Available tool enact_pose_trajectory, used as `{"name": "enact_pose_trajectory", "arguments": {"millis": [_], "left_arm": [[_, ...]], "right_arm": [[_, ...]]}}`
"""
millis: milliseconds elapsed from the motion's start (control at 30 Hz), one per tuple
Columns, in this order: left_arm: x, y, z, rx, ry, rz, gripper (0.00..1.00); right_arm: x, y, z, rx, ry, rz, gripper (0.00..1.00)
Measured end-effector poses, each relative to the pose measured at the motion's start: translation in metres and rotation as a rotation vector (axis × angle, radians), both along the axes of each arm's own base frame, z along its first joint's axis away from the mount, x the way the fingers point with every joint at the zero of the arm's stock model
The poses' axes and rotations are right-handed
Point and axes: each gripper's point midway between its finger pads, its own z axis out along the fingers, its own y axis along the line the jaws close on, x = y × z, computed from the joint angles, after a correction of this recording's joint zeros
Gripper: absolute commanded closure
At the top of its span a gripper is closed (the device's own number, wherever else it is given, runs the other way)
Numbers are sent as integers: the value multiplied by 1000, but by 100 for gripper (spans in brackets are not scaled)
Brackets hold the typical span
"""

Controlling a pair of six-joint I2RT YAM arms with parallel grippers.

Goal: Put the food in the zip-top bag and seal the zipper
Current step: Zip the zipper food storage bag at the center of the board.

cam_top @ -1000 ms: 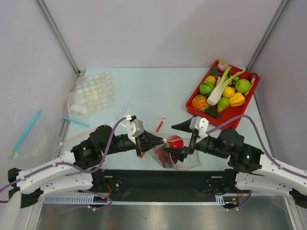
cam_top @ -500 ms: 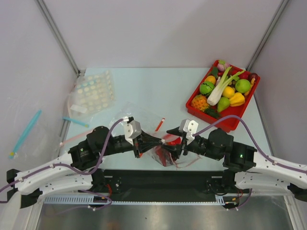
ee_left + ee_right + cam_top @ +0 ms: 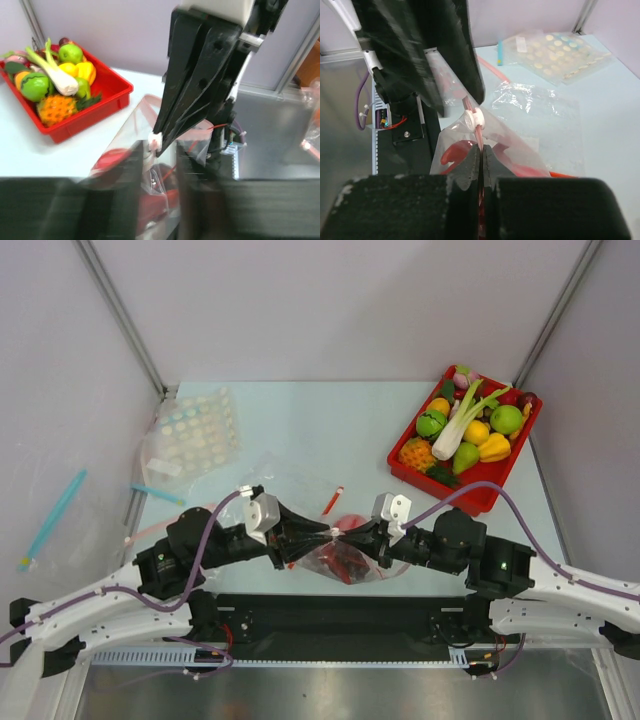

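A pale worktop (image 3: 300, 430) inside grey walls carries a red tray (image 3: 478, 498) of spare toy foods far right and a dotted bag (image 3: 190, 430) far left. The bag (image 3: 345, 562) lies at the near edge, in the middle, with both arms meeting nose to nose over its mouth.

A second ago the right gripper (image 3: 352, 537) stood wide open beside a red ball at the mouth, while the left gripper (image 3: 318, 535) was pinched tight. Now the right one has clenched on the zipper (image 3: 470, 107), and the left has drawn back slightly and loosened, its jaws a little apart around the bag's edge. Red food (image 3: 340, 562) shows through the film, so filling looks done, though I cannot count the pieces. The hold seems to be passing from left to right, which I take as the start of sealing.

The top view gives the layout and shows both sets of jaws. The right wrist view shows its fingers pressed together on the pink strip, with a white slider (image 3: 474, 119) just beyond the tips and close to the left gripper. It also shows a second clear bag (image 3: 540, 120) lying flat behind. The left wrist view shows the slider at the right gripper's tip. Its own fingers are blurred, with film in the gap between them, and whether they touch it I cannot tell.
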Motion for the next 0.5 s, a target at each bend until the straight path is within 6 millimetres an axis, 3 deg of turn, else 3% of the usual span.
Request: {"name": "enact_pose_trajectory", "arguments": {"millis": [100,200,333,500], "left_arm": [[-3,2,9,-37,-14,-7,38],[-6,5,20,-76,-32,-15,32],[-6,6,20,-96,-40,-14,31],[0,-6,5,-50,-29,-10,30]], "right_arm": [[1,-3,-2,-8,3,-7,100],[2,-9,0,7,-1,-16,100],[1,-17,4,34,-5,-22,100],[0,-21,7,48,-7,-23,100]]}}
